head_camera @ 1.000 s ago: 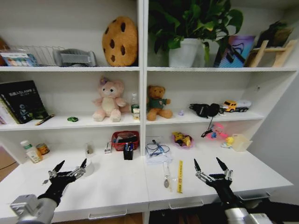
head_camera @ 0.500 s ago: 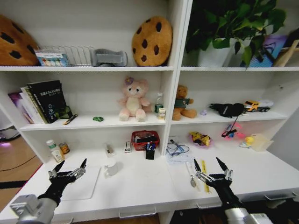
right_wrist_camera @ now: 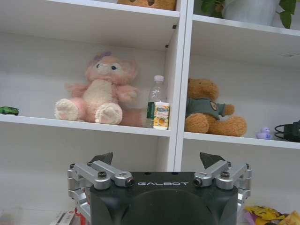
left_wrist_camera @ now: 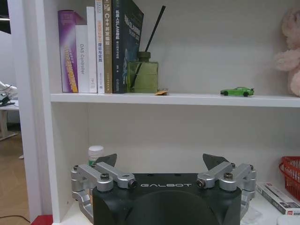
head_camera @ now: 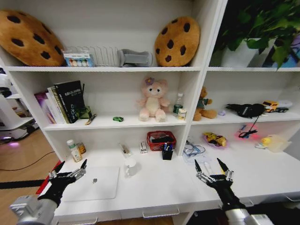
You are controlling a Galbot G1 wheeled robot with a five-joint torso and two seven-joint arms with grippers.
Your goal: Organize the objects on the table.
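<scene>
In the head view, the left hand (head_camera: 70, 168) hovers at the lower left of the frame with its fingers spread, above the near left end of the white tabletop (head_camera: 154, 183). The right hand (head_camera: 211, 166) hovers at the lower right, fingers likewise spread, holding nothing. A closed silver laptop (head_camera: 91, 183) lies flat on the tabletop just right of the left hand. A red mesh basket (head_camera: 161, 139) sits at the back of the tabletop near the frame's centre, with a black pen holder (head_camera: 167, 152) just in front of it. On the middle shelf (head_camera: 112, 123) above, a small green toy car (head_camera: 118, 119) rests left of a pink plush bear (head_camera: 153, 100). In the left wrist view, the left hand (left_wrist_camera: 160, 161) fills the bottom of the frame with its 2 fingertips wide apart; the green toy car (left_wrist_camera: 237, 91) stands on the shelf at the right, well apart from a row of books (left_wrist_camera: 99, 47) at the upper left. In the right wrist view, the right hand (right_wrist_camera: 157, 159) shows at the bottom, fingertips apart, and the pink plush bear (right_wrist_camera: 101, 89) sits on the shelf beside a bottle (right_wrist_camera: 158, 104), with the toy car (right_wrist_camera: 8, 110) at the far left edge.
</scene>
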